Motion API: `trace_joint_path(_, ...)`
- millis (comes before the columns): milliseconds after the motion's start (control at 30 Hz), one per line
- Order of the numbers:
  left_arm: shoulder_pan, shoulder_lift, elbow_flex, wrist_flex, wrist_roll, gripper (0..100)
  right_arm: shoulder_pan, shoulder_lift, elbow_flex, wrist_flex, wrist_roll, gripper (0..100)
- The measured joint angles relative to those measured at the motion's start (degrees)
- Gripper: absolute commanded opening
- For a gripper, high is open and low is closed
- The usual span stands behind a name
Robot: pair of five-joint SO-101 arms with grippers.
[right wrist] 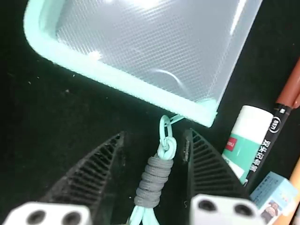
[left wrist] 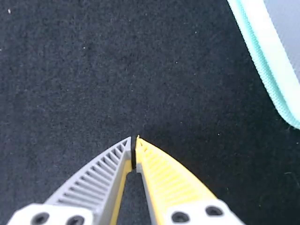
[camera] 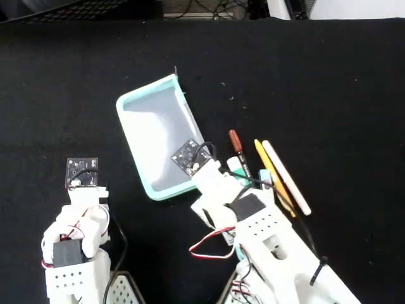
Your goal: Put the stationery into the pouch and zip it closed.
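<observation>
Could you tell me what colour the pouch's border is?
Mint green, on the translucent pouch; clearest in right wrist view.

Black felt-like cloth over table [camera: 76,76], w/ pale lint specks. Behind far edge: dark cables [camera: 209,7], white panel [camera: 354,7] at corner.

glossy mesh-textured plastic pouch [right wrist: 154,47], matt black cloth [camera: 316,76]

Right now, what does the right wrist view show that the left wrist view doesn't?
Right wrist view adds: the right gripper open, the zipper pull lying between its fingers, plus a glue stick, a brown pen and a small blue box beside the pouch. Left wrist view adds: the left gripper shut above bare black cloth. Both share the pouch's mint edge and the black cloth.
</observation>
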Motion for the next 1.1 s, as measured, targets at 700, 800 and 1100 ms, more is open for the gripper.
trace_joint_path(700, 0.0, 0.0, 0.0, 0.0, 0.0, 3, 1.5, 18.8, -7.5, -1.5, 0.1, 13.2)
trace_joint_path(800, 0.0, 0.0, 0.0, 0.0, 0.0, 3, 1.5, 18.8, -7.5, -1.7, 0.0, 13.2)
trace_joint_path(1100, 0.0, 0.0, 0.0, 0.0, 0.0, 3, 6.4, 18.9, -7.5, -6.3, 0.0, 20.6)
